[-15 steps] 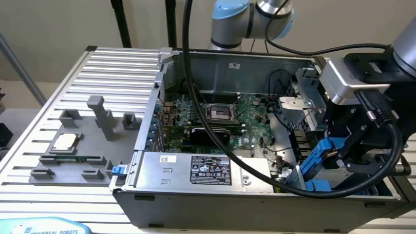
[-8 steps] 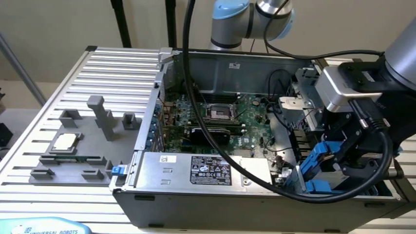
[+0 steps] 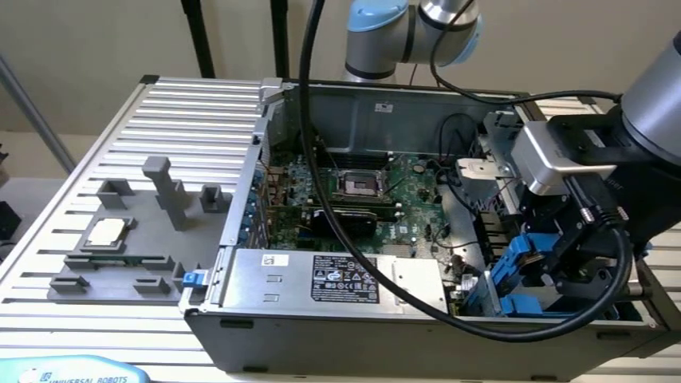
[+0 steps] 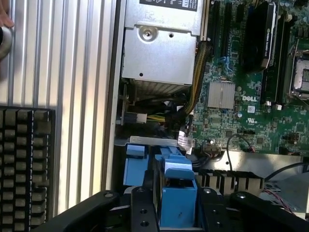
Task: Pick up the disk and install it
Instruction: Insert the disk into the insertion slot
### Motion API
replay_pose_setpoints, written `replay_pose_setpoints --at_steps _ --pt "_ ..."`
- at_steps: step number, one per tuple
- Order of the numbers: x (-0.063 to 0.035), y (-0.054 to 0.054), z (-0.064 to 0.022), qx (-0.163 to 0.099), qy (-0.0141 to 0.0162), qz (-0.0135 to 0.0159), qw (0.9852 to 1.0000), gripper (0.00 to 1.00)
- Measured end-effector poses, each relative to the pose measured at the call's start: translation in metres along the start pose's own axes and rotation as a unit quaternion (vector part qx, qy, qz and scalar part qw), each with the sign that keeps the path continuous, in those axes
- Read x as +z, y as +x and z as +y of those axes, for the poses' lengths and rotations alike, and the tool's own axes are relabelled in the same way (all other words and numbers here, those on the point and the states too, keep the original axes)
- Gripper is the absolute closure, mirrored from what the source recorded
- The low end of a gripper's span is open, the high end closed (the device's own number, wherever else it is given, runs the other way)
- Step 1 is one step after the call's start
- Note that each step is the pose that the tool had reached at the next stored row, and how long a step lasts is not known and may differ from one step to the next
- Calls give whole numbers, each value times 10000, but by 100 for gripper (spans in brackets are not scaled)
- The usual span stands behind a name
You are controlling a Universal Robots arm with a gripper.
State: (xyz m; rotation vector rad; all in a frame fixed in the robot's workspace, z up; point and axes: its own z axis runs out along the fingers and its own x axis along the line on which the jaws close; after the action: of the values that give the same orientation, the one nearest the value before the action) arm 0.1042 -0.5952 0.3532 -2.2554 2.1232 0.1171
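Observation:
The disk's bright blue carrier stands on edge in the drive bay at the case's corner, its metal body hidden below. My gripper straddles the carrier's top, and a thin dark gap shows on each side between the blue plastic and the black fingers, so the jaws are open. In the exterior view the gripper reaches down into the bay on that view's right, with the blue carrier beside it.
A second blue carrier sits in the neighbouring slot. The grey power-supply box, its yellow-black cable bundle and the green motherboard lie close by. A small CPU chip rests on the grey fixture outside the case. A black keyboard lies on the slatted table.

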Motion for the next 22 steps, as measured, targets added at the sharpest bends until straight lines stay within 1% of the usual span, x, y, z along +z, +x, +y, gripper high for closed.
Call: replay_pose_setpoints --at_steps 1,4,6,7,8,9,10,11,12,15,22 --pt "-11 -1 0 0 0 4 10000 62" --pt "-56 -5 2 1 0 3 10000 62" --pt "-129 -11 4 1 0 5 10000 62" --pt "-172 -15 5 1 -1 5 10000 60" --pt "-214 -18 6 1 0 4 10000 55" --pt "-249 -21 7 1 0 3 10000 55" --pt "-277 -24 7 0 0 4 10000 49" --pt "-297 -25 7 1 0 4 10000 49" --pt "-311 -26 7 1 0 3 10000 42" --pt "-331 -28 7 0 0 3 10000 42" --pt "-346 -27 -43 -1 0 1 10000 42"
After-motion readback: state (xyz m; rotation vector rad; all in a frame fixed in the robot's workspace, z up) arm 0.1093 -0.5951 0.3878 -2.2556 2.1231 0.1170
